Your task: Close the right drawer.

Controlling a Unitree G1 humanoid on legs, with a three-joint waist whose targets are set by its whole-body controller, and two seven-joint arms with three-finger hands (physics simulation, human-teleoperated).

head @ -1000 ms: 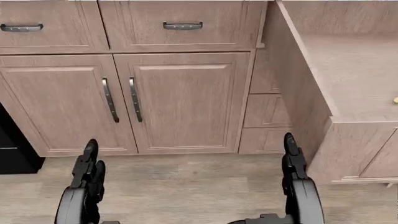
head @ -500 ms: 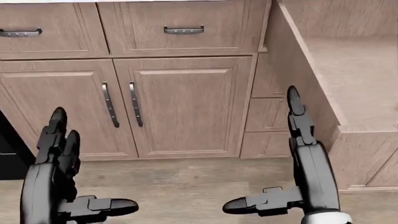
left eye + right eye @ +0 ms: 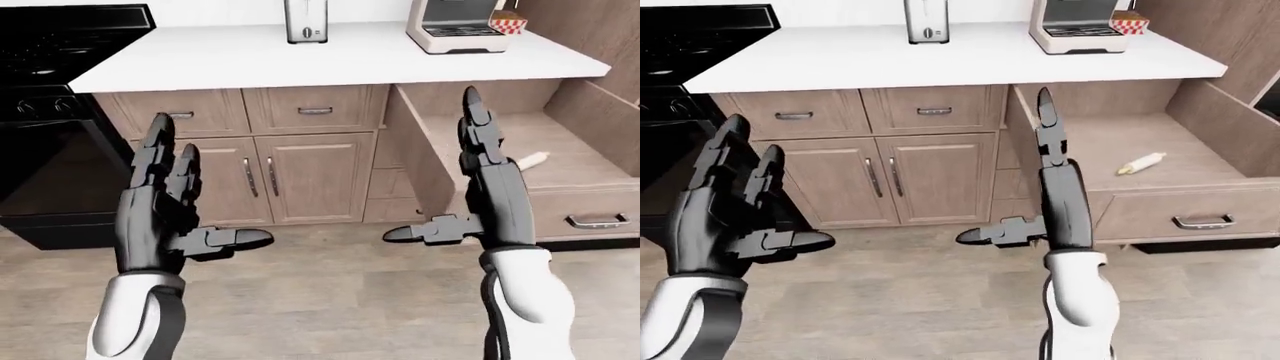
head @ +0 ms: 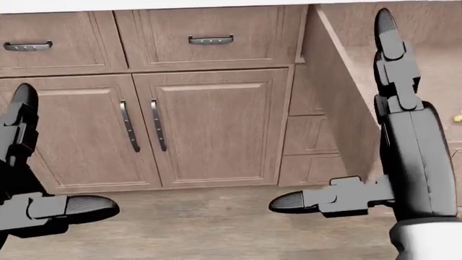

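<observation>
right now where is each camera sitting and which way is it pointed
Left-eye view: on the head, facing the counter and open right drawer; both hands raised, left hand, right hand.
Head view: on the head, pitched lower at the cabinet doors and floor; both hands show partly.
Right-eye view: beside the left eye, the same scene shifted; a rolling pin lies in the drawer.
Shared: all show both open hands and the drawer's side wall.

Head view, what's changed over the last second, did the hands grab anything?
Both hands rose in the head view: the right hand from the bottom edge up beside the open drawer, the left hand upward and out to the left edge. Neither took hold of anything; fingers stay spread. The drawer stays open, the cabinet doors shut.
</observation>
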